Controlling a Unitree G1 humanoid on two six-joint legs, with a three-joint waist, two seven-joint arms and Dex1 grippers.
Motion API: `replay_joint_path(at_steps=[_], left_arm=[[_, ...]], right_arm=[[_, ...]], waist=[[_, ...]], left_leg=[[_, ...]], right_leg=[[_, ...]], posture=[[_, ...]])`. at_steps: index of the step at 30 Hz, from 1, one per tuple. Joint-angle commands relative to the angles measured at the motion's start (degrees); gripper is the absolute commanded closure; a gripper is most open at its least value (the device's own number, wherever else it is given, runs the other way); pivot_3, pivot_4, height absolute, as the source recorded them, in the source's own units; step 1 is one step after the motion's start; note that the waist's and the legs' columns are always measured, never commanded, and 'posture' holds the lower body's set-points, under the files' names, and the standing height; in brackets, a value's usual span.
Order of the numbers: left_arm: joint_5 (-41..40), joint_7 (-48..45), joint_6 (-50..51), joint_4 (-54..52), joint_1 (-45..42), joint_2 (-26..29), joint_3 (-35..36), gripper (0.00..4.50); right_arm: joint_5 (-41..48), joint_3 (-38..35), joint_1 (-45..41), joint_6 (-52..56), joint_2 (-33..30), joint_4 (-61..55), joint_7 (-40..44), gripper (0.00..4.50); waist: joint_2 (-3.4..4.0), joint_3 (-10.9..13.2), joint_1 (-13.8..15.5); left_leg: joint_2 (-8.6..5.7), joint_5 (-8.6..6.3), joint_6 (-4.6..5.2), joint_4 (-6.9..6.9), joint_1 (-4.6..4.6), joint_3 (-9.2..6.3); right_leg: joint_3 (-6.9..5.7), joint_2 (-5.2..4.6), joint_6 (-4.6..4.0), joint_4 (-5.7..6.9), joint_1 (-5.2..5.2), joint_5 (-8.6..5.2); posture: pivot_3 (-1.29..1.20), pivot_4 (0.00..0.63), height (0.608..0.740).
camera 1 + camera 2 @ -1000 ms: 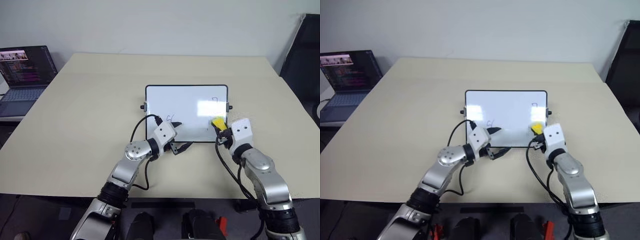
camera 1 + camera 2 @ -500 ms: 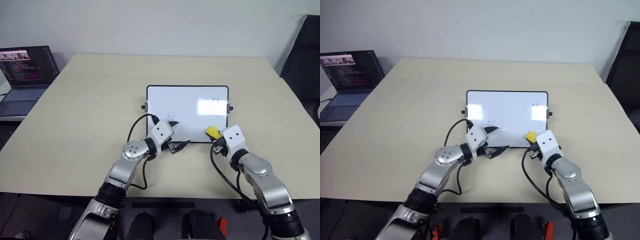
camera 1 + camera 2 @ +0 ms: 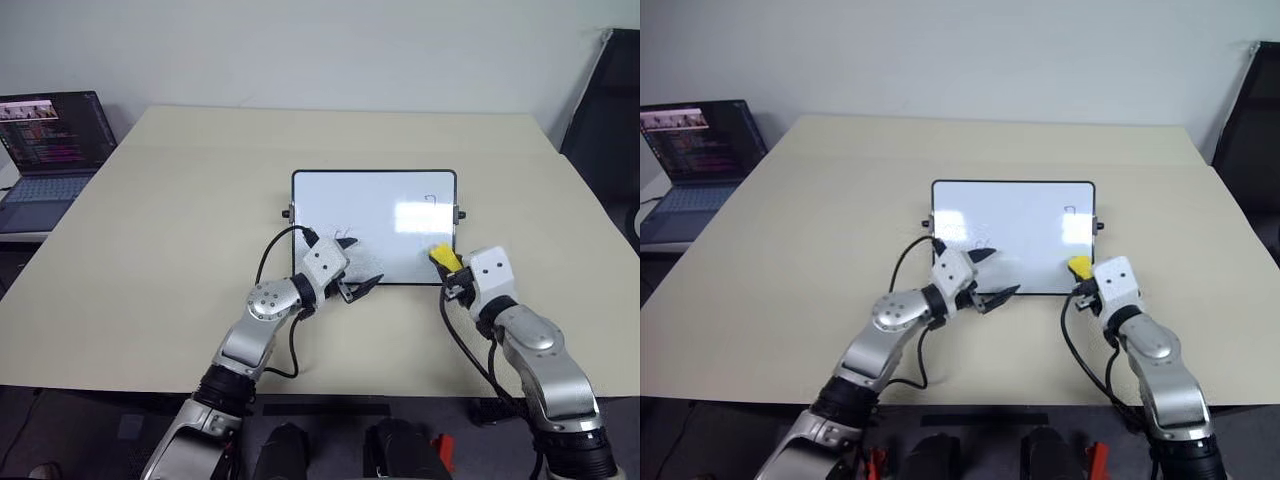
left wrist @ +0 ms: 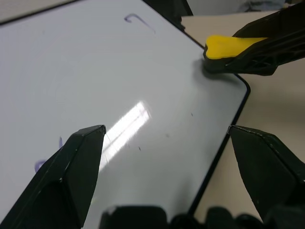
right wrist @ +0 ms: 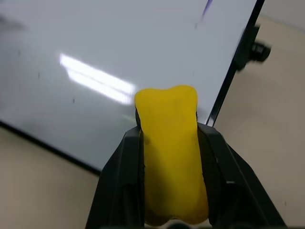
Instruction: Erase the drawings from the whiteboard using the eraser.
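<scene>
One whiteboard [image 3: 374,205] lies flat near the middle of the beige surface [image 3: 180,240], black-framed, with one small knob on each short side. Two drawings can be made out on it: a faint mark [image 3: 431,199] near its far right corner and a fainter scribble [image 3: 345,240] by its near left part, just beyond the left end effector; what either depicts cannot be told. One yellow eraser [image 3: 443,257] is present, sitting over the board's near right corner. One open laptop [image 3: 50,150] stands well apart at the far left edge.

Right arm: bent at the elbow, forearm reaching forward to the board's near right corner. The right end effector [image 5: 170,143] is clenched on the eraser, one black finger on each side of the yellow block, which juts forward past the fingertips. From the left wrist view the eraser tip sits right at the board's rounded corner; whether it touches the white face cannot be told.

Left arm: elbow out to the left, forearm angled forward and to the right, wrist at the board's near left edge. The left end effector [image 4: 167,138] is released, its two black fingers spread wide and empty, one over the white face and one over the bare surface beside the frame
</scene>
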Motion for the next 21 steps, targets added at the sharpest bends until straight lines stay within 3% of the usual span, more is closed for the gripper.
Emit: replay_joint_path(at_steps=[1, 12, 21], left_arm=[[0.5, 2.6, -6.5, 0.8, -4.2, -1.2, 2.8, 0.00], [1.3, 2.4, -11.0, 6.0, -7.5, -2.2, 2.7, 0.00], [1.1, 1.4, -10.1, 4.8, -6.9, -2.1, 2.7, 0.00]], right_arm=[[-0.7, -0.4, -4.0, -5.8, 1.4, 0.5, -1.5, 3.37], [-5.5, 1.9, -20.5, -8.6, 4.5, 20.3, -6.0, 3.37], [-6.6, -0.8, -24.4, -12.7, -0.7, 32.0, -6.9, 3.37]], waist=[[0.00, 0.0, 0.0], [0.03, 0.0, 0.0], [0.02, 0.0, 0.1]], left_leg=[[0.00, 0.00, 0.00, 0.00, 0.00, 0.00], [-0.01, 0.00, 0.00, -0.07, -0.02, 0.04], [-0.02, 0.00, 0.01, -0.01, 0.03, 0.05]], right_leg=[[0.00, 0.00, 0.00, 0.00, 0.00, 0.00], [0.01, 0.00, -0.01, -0.04, -0.02, 0.00], [0.01, -0.02, 0.00, 0.01, 0.04, 0.02]], posture=[[0.00, 0.150, 0.740], [0.00, 0.150, 0.740], [0.00, 0.150, 0.740]])
